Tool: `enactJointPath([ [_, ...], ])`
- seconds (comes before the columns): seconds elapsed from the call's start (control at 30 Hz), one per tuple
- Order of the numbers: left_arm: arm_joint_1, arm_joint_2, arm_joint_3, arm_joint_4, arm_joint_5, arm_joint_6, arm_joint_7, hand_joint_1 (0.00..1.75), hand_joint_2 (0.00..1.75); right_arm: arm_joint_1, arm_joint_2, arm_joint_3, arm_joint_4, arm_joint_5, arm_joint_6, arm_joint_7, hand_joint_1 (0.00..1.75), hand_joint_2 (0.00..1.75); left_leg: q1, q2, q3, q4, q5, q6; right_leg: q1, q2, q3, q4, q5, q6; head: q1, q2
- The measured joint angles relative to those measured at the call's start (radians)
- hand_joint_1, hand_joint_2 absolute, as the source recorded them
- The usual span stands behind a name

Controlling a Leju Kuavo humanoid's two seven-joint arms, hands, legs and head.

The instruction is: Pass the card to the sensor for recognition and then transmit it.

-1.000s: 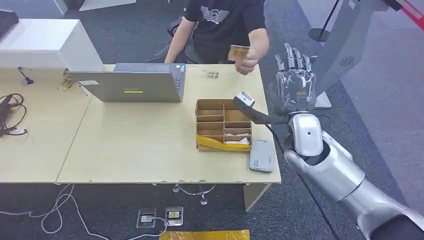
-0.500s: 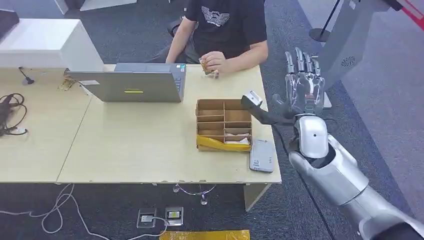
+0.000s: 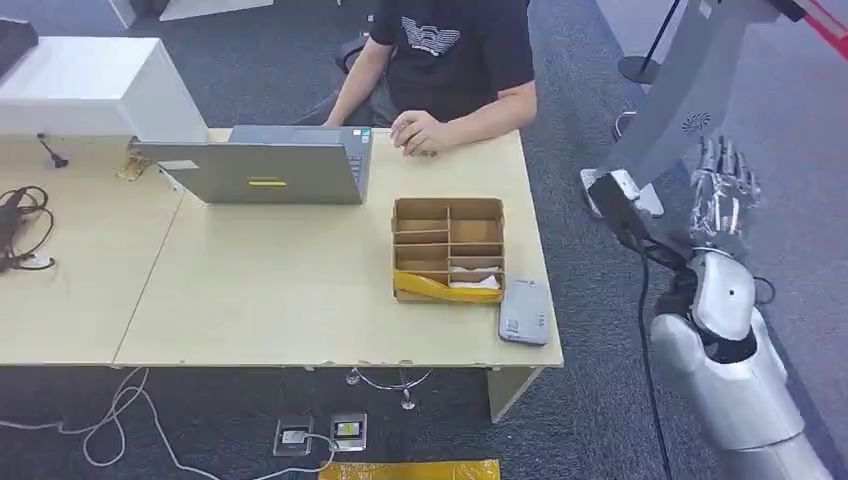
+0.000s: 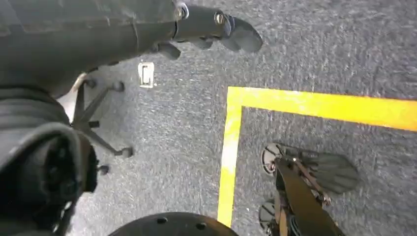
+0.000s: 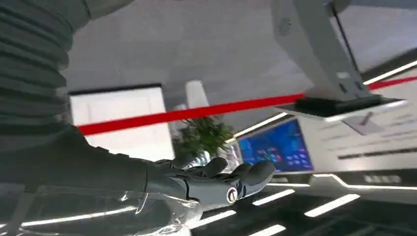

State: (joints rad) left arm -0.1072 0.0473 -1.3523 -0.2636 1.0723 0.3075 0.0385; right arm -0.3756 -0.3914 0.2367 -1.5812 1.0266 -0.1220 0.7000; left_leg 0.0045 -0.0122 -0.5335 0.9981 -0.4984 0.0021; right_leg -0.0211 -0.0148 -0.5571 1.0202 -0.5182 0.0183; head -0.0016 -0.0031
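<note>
My right hand [image 3: 722, 185] is raised beyond the desk's right edge, over the carpet, fingers straight and apart, holding nothing. In the right wrist view the same hand [image 5: 216, 183] points only slightly upward, empty. The grey card sensor [image 3: 523, 312] lies flat near the desk's front right corner, well left of that hand. A person's hand [image 3: 418, 132] rests on the far edge of the desk; the card is hidden under it. My left hand [image 4: 211, 24] hangs over the floor with nothing in it.
A divided cardboard tray [image 3: 448, 250] with a yellow packet stands beside the sensor. An open laptop [image 3: 265, 165] sits at the back of the desk [image 3: 270, 290]. A grey kiosk stand [image 3: 680, 95] rises right behind my right hand. Cables lie at the far left.
My right hand has swung right, away from the desk's edge and out over the carpet. The person drew the card back and laid their hand on the desk.
</note>
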Motion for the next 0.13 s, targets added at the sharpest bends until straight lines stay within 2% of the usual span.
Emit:
enactJointPath([
  [0.07, 0.000, -0.005, 0.006, 0.002, 0.014, 0.007, 0.000, 0.00, 0.00, 0.063, -0.001, -0.081, -0.008, -0.051, -0.036, 0.000, 0.00, 1.75, 0.000, -0.001, 0.000, 0.000, 0.000, 0.000, 0.000, 0.000, 0.001, -0.001, 0.000, 0.000, -0.001, 0.000],
  [0.13, 0.002, -0.010, 0.014, 0.002, 0.028, 0.015, 0.000, 0.00, 0.00, 0.132, -0.007, -0.149, -0.014, -0.136, -0.106, 0.000, 0.00, 1.75, 0.000, -0.001, 0.000, 0.000, 0.000, 0.000, 0.000, -0.001, 0.001, -0.001, 0.000, 0.000, 0.000, 0.000],
])
